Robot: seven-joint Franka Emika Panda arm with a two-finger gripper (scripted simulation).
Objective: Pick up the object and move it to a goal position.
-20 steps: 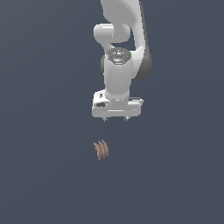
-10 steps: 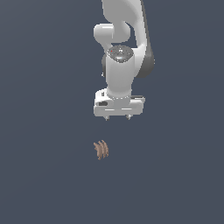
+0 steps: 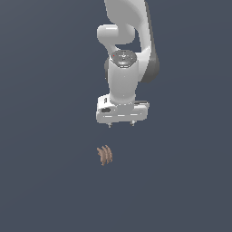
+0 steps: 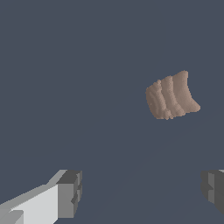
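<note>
The object (image 3: 104,155) is a small reddish-brown ribbed item of several curved ridges, lying on the dark grey surface. It also shows in the wrist view (image 4: 171,96). My white gripper (image 3: 121,125) hangs above it, a little toward the exterior view's right, with a clear gap between them. Its jaws stand wide apart and hold nothing. In the wrist view the grey fingertips (image 4: 70,192) sit far apart, and the object lies beyond them, not between them.
A plain dark grey surface (image 3: 45,181) fills both views. The white arm (image 3: 129,41) rises above the gripper.
The gripper has shifted slightly toward the exterior view's left and a little lower, closer to the object. The object has not moved.
</note>
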